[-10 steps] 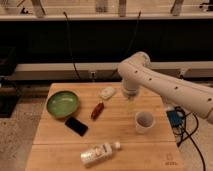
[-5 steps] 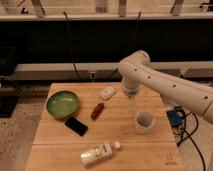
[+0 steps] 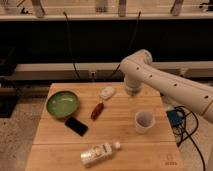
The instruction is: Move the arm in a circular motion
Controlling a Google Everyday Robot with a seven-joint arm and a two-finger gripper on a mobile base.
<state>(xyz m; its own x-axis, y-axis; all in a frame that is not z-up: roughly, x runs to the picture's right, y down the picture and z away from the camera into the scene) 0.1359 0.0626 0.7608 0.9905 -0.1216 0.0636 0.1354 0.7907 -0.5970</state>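
A glossy white arm [image 3: 165, 85] reaches in from the right and bends down over the wooden bench [image 3: 55, 145] near its far right corner, with the gripper [image 3: 133, 100] hanging there. A white cup [image 3: 144, 121] stands by the right edge. A green bowl [image 3: 63, 103] sits near the left edge, with a black phone [image 3: 76, 126] just in front of it. A reddish packet [image 3: 97, 110] lies mid-bench, a small white object [image 3: 107, 92] lies near the far edge, and a bottle [image 3: 100, 154] lies along the near edge.
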